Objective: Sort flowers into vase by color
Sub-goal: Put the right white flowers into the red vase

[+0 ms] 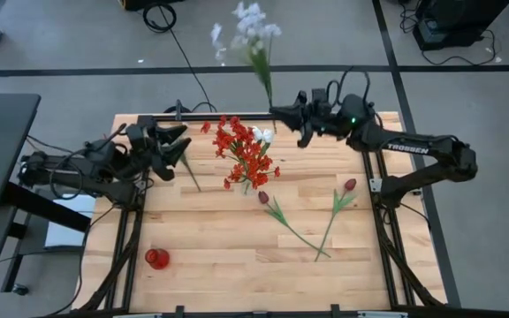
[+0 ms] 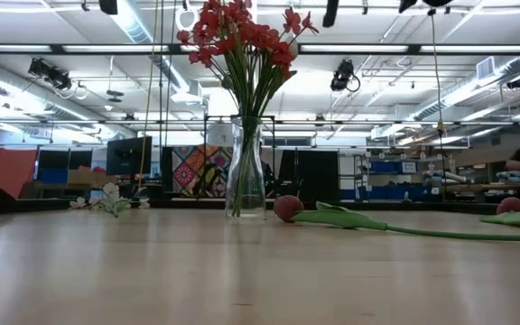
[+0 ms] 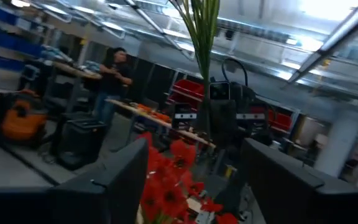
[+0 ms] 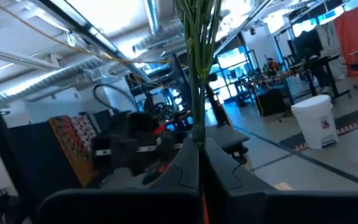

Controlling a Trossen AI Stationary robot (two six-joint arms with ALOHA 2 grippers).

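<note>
From above, you see the left gripper [image 1: 186, 150] at the left centre of the frame, near the back edge of the wooden table [image 1: 237, 256]; its fingers stand apart and hold nothing, and one thin green stem [image 1: 192, 177] lies on the wood just below them. The right gripper [image 1: 274, 111] is at the upper centre, and it is closed on the stem of a pale spray [image 1: 247, 26] whose whitish blossoms reach past the back edge of the table. Between the two grippers the red flowers [image 1: 247, 155] fill the vase, with a white blossom [image 1: 262, 135] just beside them. Two dark red tulip buds [image 1: 263, 198] lie at the centre right of the table, one close beside the vase and the other well apart from it, and a small red item [image 1: 156, 258] sits at the lower left. In the low view, the glass vase [image 2: 246, 171] stands upright at the centre with the red flowers in it, one bud lies just right of it, and small white blossoms lie at the left. In the left wrist view, you see the two dark fingers [image 3: 114, 186] spread wide, with red flowers between them. In the right wrist view, the fingers [image 4: 185, 174] are pressed together on green stems that rise to the top of the frame.
</note>
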